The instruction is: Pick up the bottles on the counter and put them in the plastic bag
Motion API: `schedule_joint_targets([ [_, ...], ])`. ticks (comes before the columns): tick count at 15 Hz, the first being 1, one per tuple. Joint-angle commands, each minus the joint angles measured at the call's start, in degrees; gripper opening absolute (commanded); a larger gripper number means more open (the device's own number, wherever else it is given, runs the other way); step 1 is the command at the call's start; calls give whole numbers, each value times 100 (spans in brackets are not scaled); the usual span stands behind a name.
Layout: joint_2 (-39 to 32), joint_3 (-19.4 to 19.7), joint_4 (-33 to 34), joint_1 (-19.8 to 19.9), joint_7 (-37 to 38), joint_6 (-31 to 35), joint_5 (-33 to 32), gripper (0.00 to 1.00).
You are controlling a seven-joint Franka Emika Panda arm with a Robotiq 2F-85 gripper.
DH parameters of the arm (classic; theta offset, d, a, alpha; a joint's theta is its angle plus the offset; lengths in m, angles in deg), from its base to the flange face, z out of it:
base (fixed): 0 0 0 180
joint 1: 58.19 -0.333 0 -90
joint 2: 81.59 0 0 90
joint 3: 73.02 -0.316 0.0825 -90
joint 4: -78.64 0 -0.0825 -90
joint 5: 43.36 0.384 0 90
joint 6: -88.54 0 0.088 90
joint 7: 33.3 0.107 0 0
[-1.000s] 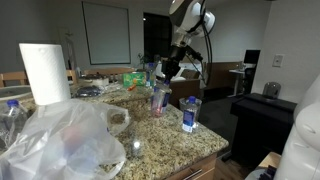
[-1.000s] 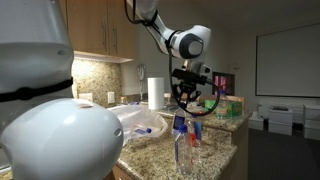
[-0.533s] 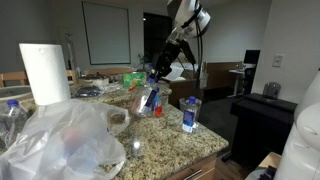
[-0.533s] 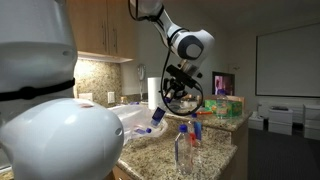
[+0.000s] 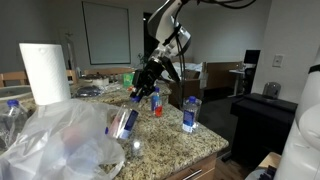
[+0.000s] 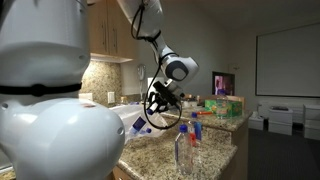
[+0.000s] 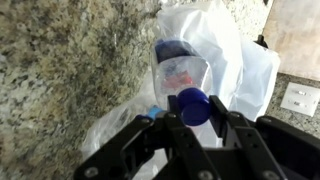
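My gripper [image 5: 143, 88] is shut on a clear bottle [image 5: 122, 122] with a blue cap and blue label, gripping it near the cap. The bottle hangs tilted over the mouth of the translucent plastic bag [image 5: 60, 140]. In the wrist view the blue cap [image 7: 193, 105] sits between my fingers [image 7: 193, 118] above the bag [image 7: 245, 60]. Another blue-capped bottle with red contents [image 7: 180, 68] lies inside the bag. Two bottles [image 5: 190, 113] [image 5: 156, 100] stand on the granite counter [image 5: 165, 135]. In an exterior view my gripper [image 6: 160, 103] hangs over the bag [image 6: 128, 118].
A tall white paper towel roll [image 5: 45, 72] stands behind the bag and shows in both exterior views [image 6: 157, 92]. One more bottle [image 5: 10, 115] stands at the left edge. Two bottles [image 6: 182, 150] [image 6: 196, 133] stand in the foreground. Green boxes [image 6: 227, 108] sit at the counter's far end.
My gripper has carried the bottle from the middle of the counter toward the bag and lower, tilting it. The standing bottles have not moved.
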Motion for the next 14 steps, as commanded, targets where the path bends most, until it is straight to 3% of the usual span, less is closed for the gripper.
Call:
schedule_joint_targets([
  [1, -521, -230, -20, -18, -321, 201, 473, 10],
  [10, -1046, -407, 90, 59, -834, 555, 1901, 10],
  [14, -925, -423, 278, -23, -475, 1035, 2376, 9],
])
